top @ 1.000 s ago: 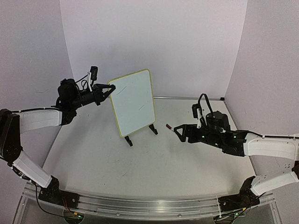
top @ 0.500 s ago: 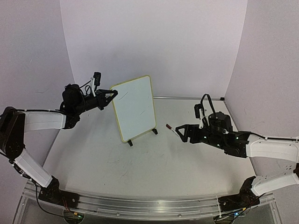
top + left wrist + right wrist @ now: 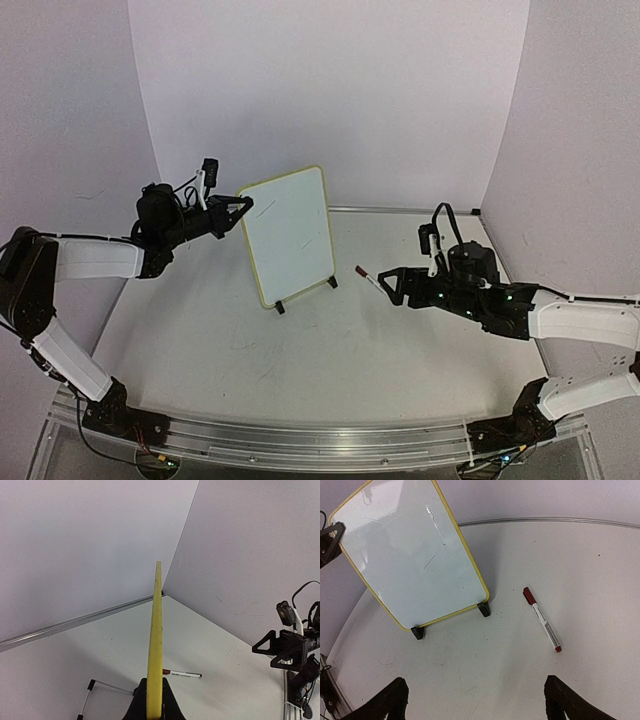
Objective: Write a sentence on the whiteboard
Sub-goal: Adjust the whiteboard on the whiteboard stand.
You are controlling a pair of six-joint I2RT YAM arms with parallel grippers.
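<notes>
The whiteboard (image 3: 288,233), tipped more steeply a second earlier, had settled on its small black feet (image 3: 483,609) left of centre on the table (image 3: 350,370), its glossy white face rimmed in pale yellow with rounded corners. The left gripper (image 3: 243,204) stayed clamped on its upper left corner. The right gripper (image 3: 388,284) hung wide open near a slim red-capped marker (image 3: 542,620). Faint strokes (image 3: 429,562) were perhaps writing.

Nothing readable here tbh: the whiteboard (image 3: 412,555) has only faint strokes, and the print on the marker (image 3: 543,621) beside it is too small.
</notes>
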